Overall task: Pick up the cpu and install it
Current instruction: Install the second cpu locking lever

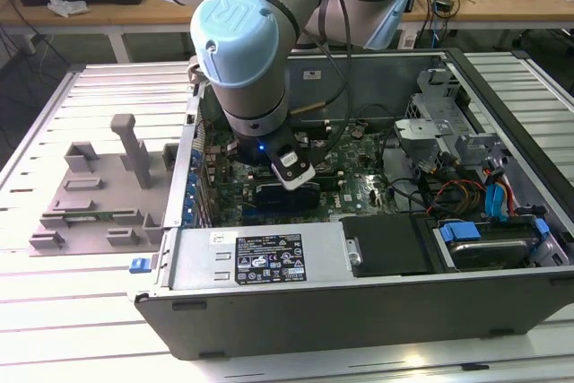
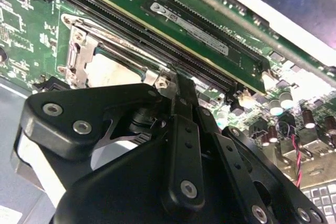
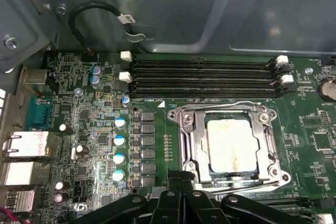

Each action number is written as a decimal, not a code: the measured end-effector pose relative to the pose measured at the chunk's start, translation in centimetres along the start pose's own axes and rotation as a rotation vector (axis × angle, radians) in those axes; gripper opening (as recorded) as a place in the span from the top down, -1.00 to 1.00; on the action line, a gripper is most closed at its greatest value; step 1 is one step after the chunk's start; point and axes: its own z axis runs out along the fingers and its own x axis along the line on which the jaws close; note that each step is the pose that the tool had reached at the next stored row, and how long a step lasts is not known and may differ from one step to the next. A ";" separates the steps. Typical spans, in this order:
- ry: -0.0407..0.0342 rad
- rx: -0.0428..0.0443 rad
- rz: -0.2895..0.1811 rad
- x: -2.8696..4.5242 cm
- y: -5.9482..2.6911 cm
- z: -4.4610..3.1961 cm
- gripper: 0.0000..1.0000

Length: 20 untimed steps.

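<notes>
Install step looks near done: cpu (image 3: 231, 145) sits w/in the metal socket frame (image 3: 190, 145) on the mobo, tool (image 3: 181, 190) hovers beside it, fingers clenched together, gripping nothing.

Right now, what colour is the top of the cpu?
Shiny silvery-white; the cpu sits in its metal socket frame, best seen in the first wrist view.

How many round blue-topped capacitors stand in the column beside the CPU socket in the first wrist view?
4, in one column. The gripper may hide more.
</notes>
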 end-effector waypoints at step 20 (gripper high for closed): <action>0.0030 0.1311 0.001 -1.96 3.84 -0.72 0.79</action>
